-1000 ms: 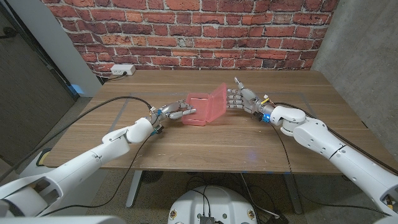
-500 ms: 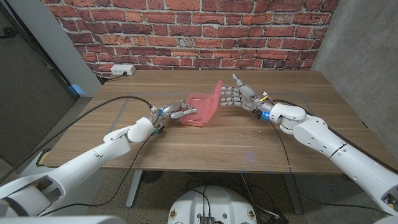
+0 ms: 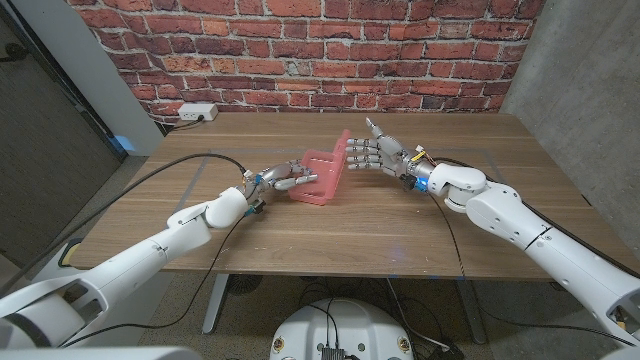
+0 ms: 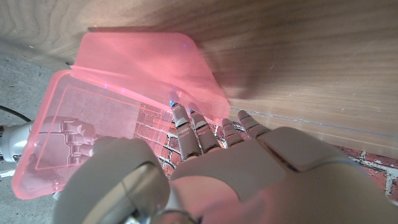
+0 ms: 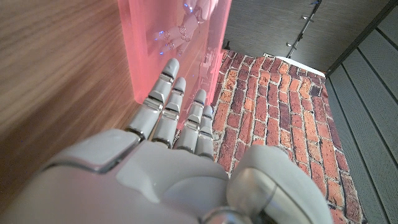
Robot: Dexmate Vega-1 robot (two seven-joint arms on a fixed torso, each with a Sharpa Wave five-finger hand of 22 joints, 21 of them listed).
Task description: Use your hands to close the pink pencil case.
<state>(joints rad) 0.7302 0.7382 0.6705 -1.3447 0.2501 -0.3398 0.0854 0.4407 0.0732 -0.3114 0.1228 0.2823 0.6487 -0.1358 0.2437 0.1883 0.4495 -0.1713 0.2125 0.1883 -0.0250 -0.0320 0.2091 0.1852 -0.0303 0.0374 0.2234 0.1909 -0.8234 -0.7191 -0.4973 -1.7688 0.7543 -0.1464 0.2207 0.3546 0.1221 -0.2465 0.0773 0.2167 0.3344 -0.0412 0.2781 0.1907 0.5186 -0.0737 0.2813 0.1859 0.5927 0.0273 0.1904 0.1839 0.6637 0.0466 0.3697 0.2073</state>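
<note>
Translucent pink pencil case — lid upright

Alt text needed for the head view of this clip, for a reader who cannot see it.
A pink pencil case stands half open on a wooden table, its lid raised nearly upright. The robot's right hand presses its fingers against the lid's outer face, while the left hand touches the case's base from the other side. A brick wall stands behind the table.

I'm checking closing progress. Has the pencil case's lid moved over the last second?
Yes. The lid has swung from leaning right to upright, toward the base, pushed by the right hand.
</note>
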